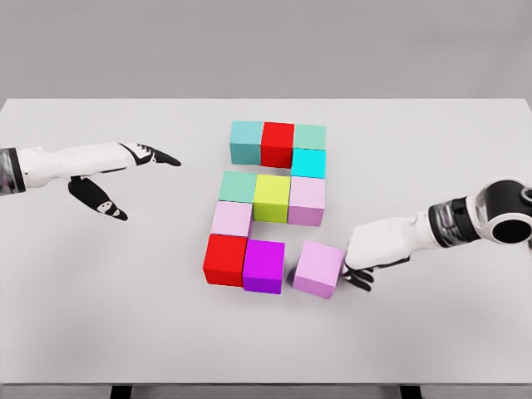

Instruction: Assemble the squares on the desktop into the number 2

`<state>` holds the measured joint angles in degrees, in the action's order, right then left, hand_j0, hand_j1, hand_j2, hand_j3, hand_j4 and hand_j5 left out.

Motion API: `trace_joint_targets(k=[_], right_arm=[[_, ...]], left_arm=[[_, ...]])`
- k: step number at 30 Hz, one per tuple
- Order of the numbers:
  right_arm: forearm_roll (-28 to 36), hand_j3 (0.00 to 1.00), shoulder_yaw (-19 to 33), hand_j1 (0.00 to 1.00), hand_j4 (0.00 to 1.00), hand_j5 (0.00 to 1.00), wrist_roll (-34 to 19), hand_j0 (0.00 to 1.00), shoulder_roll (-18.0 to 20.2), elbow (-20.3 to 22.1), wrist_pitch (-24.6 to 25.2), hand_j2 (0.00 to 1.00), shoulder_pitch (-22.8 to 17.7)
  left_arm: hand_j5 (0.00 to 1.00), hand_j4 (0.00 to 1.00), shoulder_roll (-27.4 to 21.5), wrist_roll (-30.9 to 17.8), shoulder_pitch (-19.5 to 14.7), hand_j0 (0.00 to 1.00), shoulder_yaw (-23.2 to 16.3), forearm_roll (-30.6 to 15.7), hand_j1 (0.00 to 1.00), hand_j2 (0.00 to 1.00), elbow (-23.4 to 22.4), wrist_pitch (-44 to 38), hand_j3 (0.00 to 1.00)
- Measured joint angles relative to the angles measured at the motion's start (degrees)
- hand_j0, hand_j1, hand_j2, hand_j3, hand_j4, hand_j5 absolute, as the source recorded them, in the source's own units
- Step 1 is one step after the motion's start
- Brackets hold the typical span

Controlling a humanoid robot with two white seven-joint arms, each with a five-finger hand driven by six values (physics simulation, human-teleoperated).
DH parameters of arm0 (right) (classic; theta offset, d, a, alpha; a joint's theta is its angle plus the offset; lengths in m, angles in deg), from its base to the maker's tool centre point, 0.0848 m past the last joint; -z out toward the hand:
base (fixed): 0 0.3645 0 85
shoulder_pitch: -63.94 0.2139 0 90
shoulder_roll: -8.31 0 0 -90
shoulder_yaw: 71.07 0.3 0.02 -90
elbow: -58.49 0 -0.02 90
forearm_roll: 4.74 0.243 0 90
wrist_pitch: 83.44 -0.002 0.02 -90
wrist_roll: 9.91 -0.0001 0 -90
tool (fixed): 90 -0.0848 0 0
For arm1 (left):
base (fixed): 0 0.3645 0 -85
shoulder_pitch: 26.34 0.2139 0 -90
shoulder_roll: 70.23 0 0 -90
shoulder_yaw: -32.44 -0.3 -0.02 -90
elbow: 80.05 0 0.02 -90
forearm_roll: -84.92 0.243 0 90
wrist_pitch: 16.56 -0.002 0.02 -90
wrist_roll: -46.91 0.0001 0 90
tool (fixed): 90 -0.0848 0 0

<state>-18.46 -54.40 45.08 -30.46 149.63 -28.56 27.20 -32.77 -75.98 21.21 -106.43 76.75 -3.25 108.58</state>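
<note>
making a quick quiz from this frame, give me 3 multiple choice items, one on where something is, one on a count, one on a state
1. Where is the loose pink cube that the right hand touches?
A. right of the magenta cube, tilted and apart from it
B. on top of the yellow-green cube
C. at the table's far left edge

2. How many red cubes are on the table?
A. none
B. two
C. four

3. What is the left hand doing?
A. gripping a teal cube
B. pressing on the magenta cube
C. open, fingers spread, holding nothing, left of the cubes

Answers:
1. A, it sits skewed at the bottom row's right end with a gap to the magenta cube.
2. B, one in the top row, one at the bottom left.
3. C, it is away from every cube.
</note>
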Motion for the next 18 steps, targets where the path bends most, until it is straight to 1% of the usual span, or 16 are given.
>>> trace_joint_targets(k=[7, 11, 18], right_arm=[[-0.09, 0.2, 0.0, 0.2, 0.2, 0.2, 0.0, 0.2, -0.48, -1.2, 0.0, 0.2, 0.0], [-0.1, 0.2, 0.0, 0.2, 0.2, 0.2, 0.0, 0.2, -1.4, -2.34, 0.0, 0.2, 0.0], [-0.15, 0.2, 0.0, 0.2, 0.2, 0.2, 0.0, 0.2, -2.41, -2.71, 0.01, 0.2, 0.44]], left_arm=[[1.0, 1.0, -0.02, 0.0, 0.09, 1.0, -0.01, -0.01, 1.0, 1.0, 0.0, 0.0, 1.0], [1.0, 1.0, -0.05, 0.0, 0.26, 1.0, -0.01, 0.0, 1.0, 1.0, 0.06, 0.0, 1.0], [1.0, 1.0, -0.06, -0.09, 0.35, 1.0, -0.01, 0.0, 1.0, 1.0, 0.24, 0.0, 1.0]])
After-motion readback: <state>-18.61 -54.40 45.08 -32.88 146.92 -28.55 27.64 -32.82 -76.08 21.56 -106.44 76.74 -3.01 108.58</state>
